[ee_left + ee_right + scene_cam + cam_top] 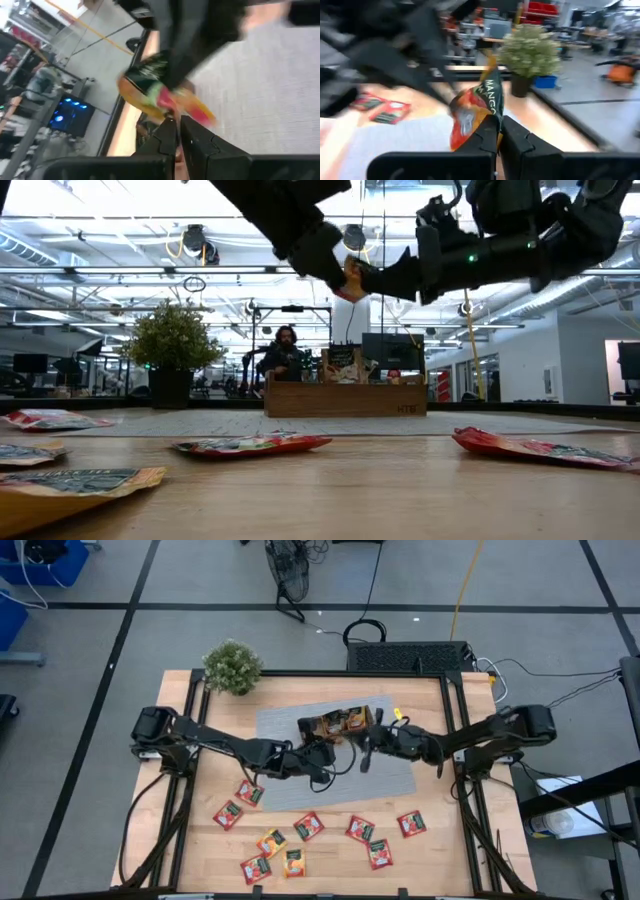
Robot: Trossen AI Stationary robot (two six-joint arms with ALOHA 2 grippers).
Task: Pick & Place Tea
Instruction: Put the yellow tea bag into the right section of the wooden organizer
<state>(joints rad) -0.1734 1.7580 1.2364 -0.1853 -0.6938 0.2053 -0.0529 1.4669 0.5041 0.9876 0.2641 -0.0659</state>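
— One packet (479,107) is off the worktop, then?
— Yes, an orange-yellow tea packet, flat and crinkled, with "MANGO" printed on it. It hangs in the air above the grey mat (300,790), near the middle of the worktop (440,850). Both arms meet at it: the right end effector (497,134) is clamped on its lower edge, fingers together on the wrapper, and the left end effector (178,131) has its fingers nearly together at the packet's other edge, touching it.
— And the other packets?
— Nine lie flat along the worktop's front edge (308,826), red and orange-yellow foil squares with dark green printed panels, scattered apart from each other.
— What else sits there?
— A brown wooden tray (345,720) at the mat's back edge, and a small bushy potted plant (232,666) at the back left corner. The worktop is pale wood planking; the mat looks finely woven.
— The room?
— An open workshop with ceiling lights, and a person (285,352) seated far behind the tray.
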